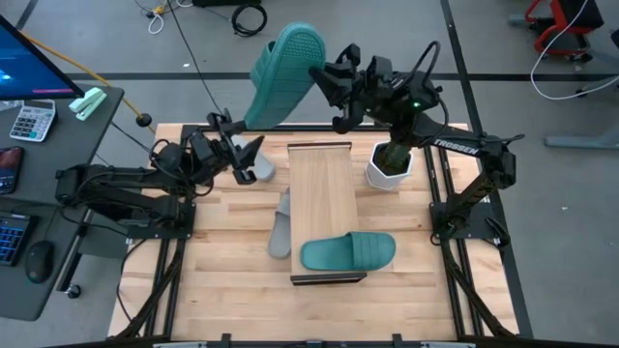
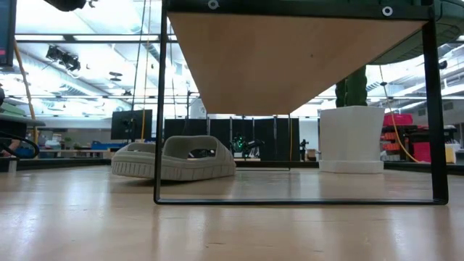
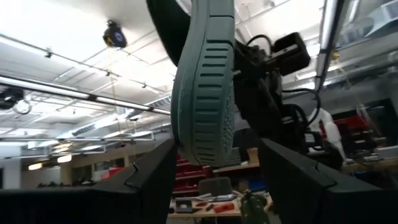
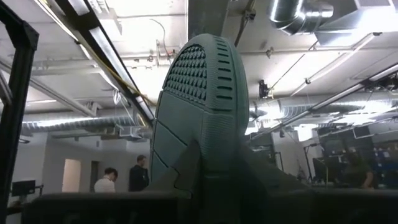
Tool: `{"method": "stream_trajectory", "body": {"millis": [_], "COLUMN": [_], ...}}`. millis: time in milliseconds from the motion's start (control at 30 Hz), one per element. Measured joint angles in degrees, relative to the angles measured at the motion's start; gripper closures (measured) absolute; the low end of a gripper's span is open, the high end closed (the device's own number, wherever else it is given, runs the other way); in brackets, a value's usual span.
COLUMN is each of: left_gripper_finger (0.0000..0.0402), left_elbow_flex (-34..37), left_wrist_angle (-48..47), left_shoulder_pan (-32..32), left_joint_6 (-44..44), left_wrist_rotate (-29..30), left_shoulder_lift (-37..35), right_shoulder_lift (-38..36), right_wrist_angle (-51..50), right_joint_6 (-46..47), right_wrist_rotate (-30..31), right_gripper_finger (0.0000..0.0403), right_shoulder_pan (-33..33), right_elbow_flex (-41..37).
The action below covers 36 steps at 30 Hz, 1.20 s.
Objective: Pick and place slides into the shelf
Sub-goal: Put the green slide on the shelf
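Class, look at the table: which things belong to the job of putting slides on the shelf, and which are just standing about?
Part of the job:
- raised teal slide, held by the right gripper
- teal slide on the shelf
- grey slides on the table
- shelf
- left gripper, open

Just standing about:
- white plant pot
- calculator

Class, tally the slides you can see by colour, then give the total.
Teal slides: 2, one held by the right gripper at, one on the shelf at.
Grey slides: 2, at and.
Total: 4
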<state>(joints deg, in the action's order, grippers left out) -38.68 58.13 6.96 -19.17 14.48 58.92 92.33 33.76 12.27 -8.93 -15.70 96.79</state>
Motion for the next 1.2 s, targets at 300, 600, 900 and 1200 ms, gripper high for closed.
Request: {"method": "stream_trajectory", "body": {"millis": [300, 600, 900, 1200], "left_gripper_finger": [0.0170, 0.0183, 0.0191, 0.0173], "left_elbow_flex": [-0.02, -0.02, -0.02, -0.02], "left_wrist_angle": [1.50, 1.31, 1.54, 4.68], "left_shoulder_pan": [1.48, 1.54, 1.60, 1.63], "left_joint_6": [0.04, 0.54, 0.56, 1.56], "left_wrist_rotate": [2.03, 2.05, 2.13, -0.51], "left_shoulder_lift": [-0.09, -0.07, -0.07, -0.07], "right_shoulder_lift": [0.22, 0.22, 0.18, 0.11], "right_wrist_angle": [-2.08, -1.99, 1.56, 3.93], "right_joint_6": [0.04, 0.89, 3.56, 6.40], "right_wrist_rotate": [-0.13, -0.11, -0.13, 0.20], "right_gripper_finger": [0.0335, 0.0335, 0.0335, 0.0335], "right_shoulder_pan": [0.00, 0.00, -0.04, -0.37], "right_elbow_flex": [-0.19, -0.19, -0.17, -0.08]}}
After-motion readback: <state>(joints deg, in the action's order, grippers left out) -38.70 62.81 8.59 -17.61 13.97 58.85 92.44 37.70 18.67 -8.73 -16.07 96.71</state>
